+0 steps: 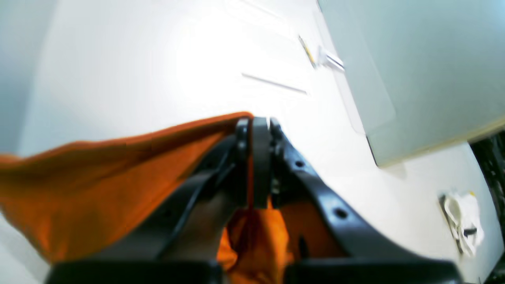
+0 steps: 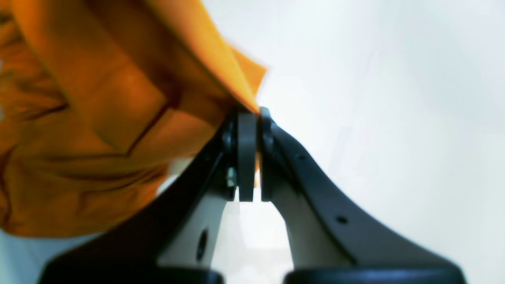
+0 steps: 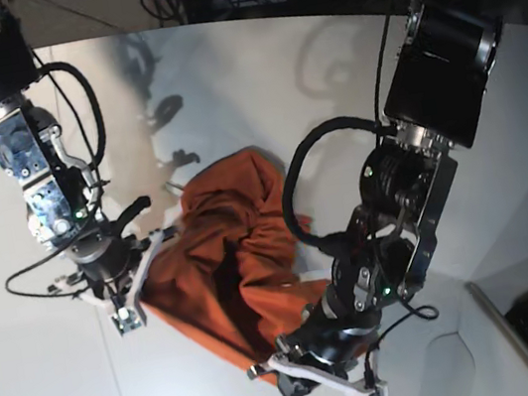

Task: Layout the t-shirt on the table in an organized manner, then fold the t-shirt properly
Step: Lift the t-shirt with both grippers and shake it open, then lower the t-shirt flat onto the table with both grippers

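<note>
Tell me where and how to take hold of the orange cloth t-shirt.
Best pinched, I'd judge, at both ends of the near edge of the orange cloth t-shirt, coming from the base view's far side: that edge runs taut and fairly straight, while the rest lies bunched.

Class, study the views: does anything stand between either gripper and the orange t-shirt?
Nothing visible does: the left gripper and the right gripper are each shut directly on the t-shirt's edge.
</note>
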You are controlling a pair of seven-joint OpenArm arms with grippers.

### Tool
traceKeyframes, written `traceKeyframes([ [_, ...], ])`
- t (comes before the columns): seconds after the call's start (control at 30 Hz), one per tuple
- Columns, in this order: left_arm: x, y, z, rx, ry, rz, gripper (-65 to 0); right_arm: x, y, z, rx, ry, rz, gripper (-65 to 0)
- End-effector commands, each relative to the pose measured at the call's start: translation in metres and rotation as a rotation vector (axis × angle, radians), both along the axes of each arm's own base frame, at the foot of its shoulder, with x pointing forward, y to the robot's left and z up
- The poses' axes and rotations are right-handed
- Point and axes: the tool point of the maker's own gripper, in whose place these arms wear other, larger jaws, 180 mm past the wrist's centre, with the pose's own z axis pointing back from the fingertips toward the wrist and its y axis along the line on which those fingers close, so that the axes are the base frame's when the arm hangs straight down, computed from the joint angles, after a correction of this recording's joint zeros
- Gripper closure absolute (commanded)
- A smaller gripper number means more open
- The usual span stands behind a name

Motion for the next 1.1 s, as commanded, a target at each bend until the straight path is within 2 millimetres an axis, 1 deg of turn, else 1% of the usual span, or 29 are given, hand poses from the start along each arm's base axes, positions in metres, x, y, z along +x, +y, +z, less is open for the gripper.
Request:
traceKeyframes([
  [0.0, 0.019, -0.005, 0.035, -0.018, -0.089, 0.009, 0.0, 0.024, -0.01, 0.033, -0.019, -0.1, -0.004, 0.0],
  [0.07, 0.035, -0.017, 0.046, -0.03, -0.091, 0.009, 0.0, 0.039, -0.029, 0.055, -0.062, -0.151, -0.012, 0.0],
  [0.13, 0.052, -0.027, 0.059, -0.034, -0.094, 0.016, 0.0, 0.059, -0.049, 0.083, -0.107, -0.214, -0.023, 0.0],
  [0.2, 0.07, -0.035, 0.078, -0.038, -0.11, 0.022, 0.0, 0.077, -0.065, 0.114, -0.145, -0.279, -0.035, 0.0],
  [0.27, 0.084, -0.044, 0.105, -0.046, -0.14, 0.023, 0.0, 0.093, -0.082, 0.147, -0.183, -0.344, -0.049, 0.0],
  [0.33, 0.093, -0.051, 0.138, -0.053, -0.189, 0.017, 0.0, 0.107, -0.095, 0.184, -0.214, -0.416, -0.064, 0.0],
  [0.4, 0.096, -0.054, 0.166, -0.066, -0.238, 0.009, 0.0, 0.116, -0.106, 0.22, -0.24, -0.485, -0.077, 0.0],
  [0.43, 0.095, -0.057, 0.182, -0.075, -0.271, 0.0, 0.0, 0.12, -0.111, 0.237, -0.255, -0.517, -0.083, 0.0],
  [0.5, 0.088, -0.058, 0.209, -0.097, -0.334, -0.015, 0.0, 0.121, -0.118, 0.265, -0.279, -0.574, -0.087, 0.0],
  [0.53, 0.082, -0.057, 0.228, -0.127, -0.375, -0.019, 0.0, 0.119, -0.121, 0.279, -0.293, -0.605, -0.086, 0.0],
  [0.57, 0.078, -0.052, 0.238, -0.156, -0.399, -0.013, 0.0, 0.117, -0.121, 0.288, -0.303, -0.627, -0.081, 0.0],
  [0.63, 0.065, -0.042, 0.246, -0.198, -0.427, -0.015, 0.0, 0.11, -0.124, 0.301, -0.309, -0.661, -0.083, 0.0],
  [0.67, 0.058, -0.041, 0.24, -0.197, -0.413, -0.03, 0.0, 0.104, -0.125, 0.297, -0.303, -0.655, -0.088, 0.0],
  [0.73, 0.044, -0.036, 0.212, -0.171, -0.36, -0.057, 0.0, 0.088, -0.131, 0.281, -0.282, -0.628, -0.109, 0.0],
  [0.77, 0.038, -0.032, 0.192, -0.159, -0.326, -0.059, 0.0, 0.08, -0.13, 0.271, -0.274, -0.615, -0.108, 0.0],
  [0.8, 0.03, -0.024, 0.167, -0.146, -0.288, -0.053, 0.0, 0.069, -0.126, 0.252, -0.253, -0.583, -0.105, 0.0],
  [0.83, 0.02, -0.017, 0.144, -0.136, -0.256, -0.048, 0.0, 0.058, -0.12, 0.232, -0.226, -0.547, -0.102, 0.0],
  [0.87, 0.009, -0.007, 0.115, -0.123, -0.207, -0.035, 0.0, 0.045, -0.113, 0.209, -0.197, -0.503, -0.099, 0.0],
  [0.97, -0.029, 0.02, 0.035, -0.063, -0.061, -0.005, 0.0, 0.007, -0.088, 0.129, -0.106, -0.328, -0.094, 0.0],
  [1.0, -0.044, 0.029, 0.006, -0.04, 0.0, 0.003, 0.0, -0.006, -0.078, 0.1, -0.068, -0.259, -0.102, 0.0],
  [1.07, -0.076, 0.043, -0.048, -0.004, 0.125, 0.017, 0.0, -0.03, -0.06, 0.049, 0.0, -0.129, -0.129, 0.0],
])
